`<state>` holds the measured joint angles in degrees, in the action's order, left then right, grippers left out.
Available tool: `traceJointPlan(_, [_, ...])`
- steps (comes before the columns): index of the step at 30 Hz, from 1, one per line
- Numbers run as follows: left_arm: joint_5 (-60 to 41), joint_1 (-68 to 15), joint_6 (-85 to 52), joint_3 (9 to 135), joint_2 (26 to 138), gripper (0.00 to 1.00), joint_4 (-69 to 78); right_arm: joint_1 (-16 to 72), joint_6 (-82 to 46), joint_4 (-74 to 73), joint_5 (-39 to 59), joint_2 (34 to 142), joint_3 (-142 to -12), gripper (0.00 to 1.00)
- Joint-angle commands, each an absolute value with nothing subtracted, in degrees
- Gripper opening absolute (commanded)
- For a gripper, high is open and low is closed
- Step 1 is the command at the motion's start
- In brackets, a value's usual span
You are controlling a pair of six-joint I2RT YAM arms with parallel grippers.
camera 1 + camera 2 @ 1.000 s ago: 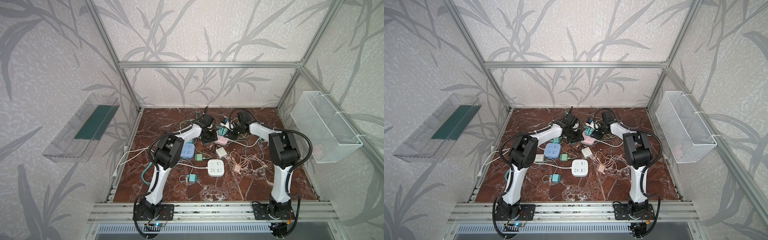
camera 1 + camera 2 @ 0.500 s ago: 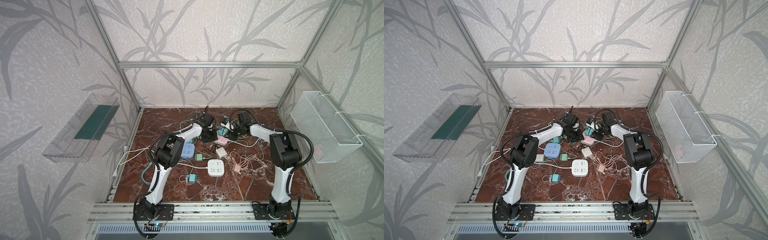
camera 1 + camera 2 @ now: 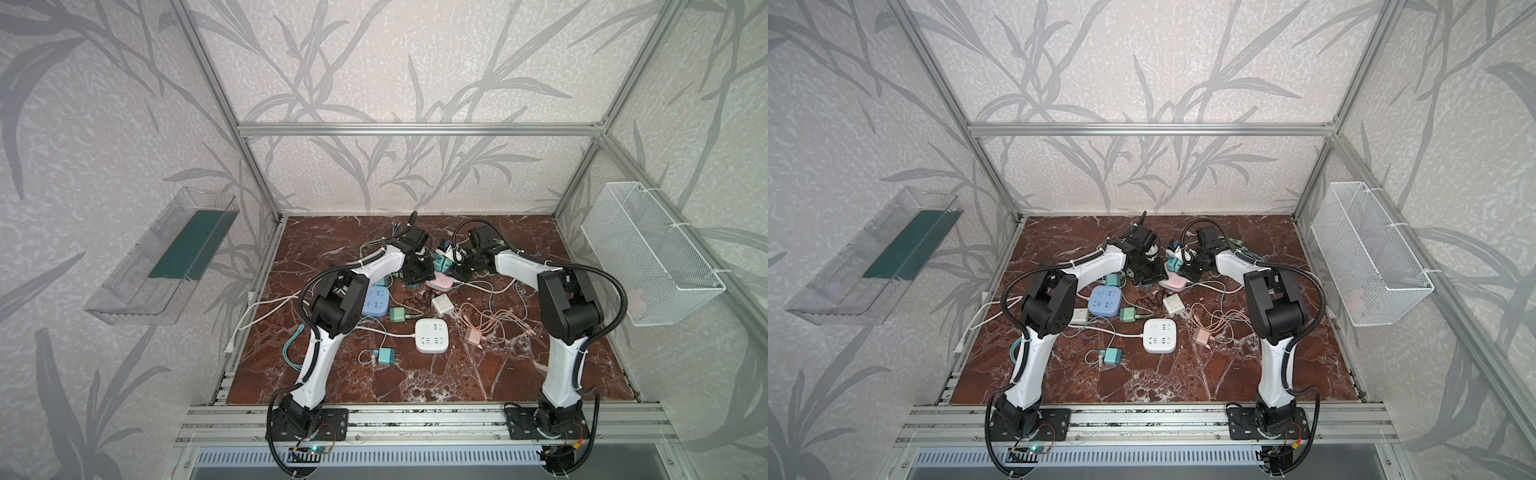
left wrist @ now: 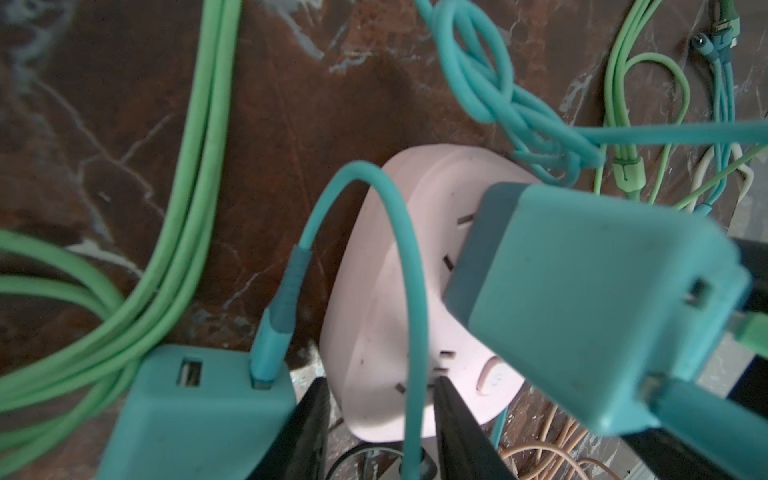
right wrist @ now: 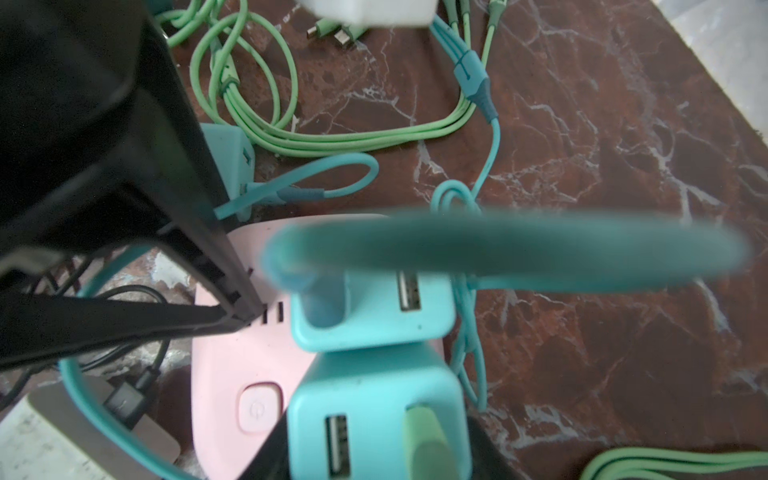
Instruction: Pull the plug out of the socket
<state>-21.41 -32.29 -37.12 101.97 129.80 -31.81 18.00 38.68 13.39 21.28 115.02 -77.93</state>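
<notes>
While left gripper (image 4: 380,384) pins pink socket (image 4: 365,311), right gripper (image 5: 374,442) clamps teal plug (image 5: 365,395)

A brown marbled worktop (image 3: 415,382) filled the middle of both top views. Near the centre lay a white power strip (image 3: 432,336), and to its left a blue power strip (image 3: 376,301). A small green charger (image 3: 398,314) sat between them. A white cube charger (image 3: 443,304) lay just above the white strip. A teal charger (image 3: 386,355) with a looped cord lay lower left of it, and a pale pink charger (image 3: 473,336) with tangled peach cable (image 3: 494,320) lay to its right. A clear plastic tray (image 3: 162,257) hung on the left wall and a white wire basket (image 3: 652,253) on the right wall.
</notes>
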Motion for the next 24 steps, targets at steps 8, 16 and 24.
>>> traceJointPlan(8, [-19.06,-32.54,-36.85,101.53,133.50,0.42,-36.00,18.90,36.41,10.97,19.51,111.42,-77.39,0.23])
traceJointPlan(16, [-18.90,-32.91,-36.74,101.16,133.94,0.42,-36.10,17.41,32.01,14.10,21.01,113.01,-81.53,0.23])
traceJointPlan(24, [-18.90,-33.02,-36.65,101.10,134.38,0.42,-36.04,16.00,29.71,16.41,22.77,113.20,-83.47,0.24])
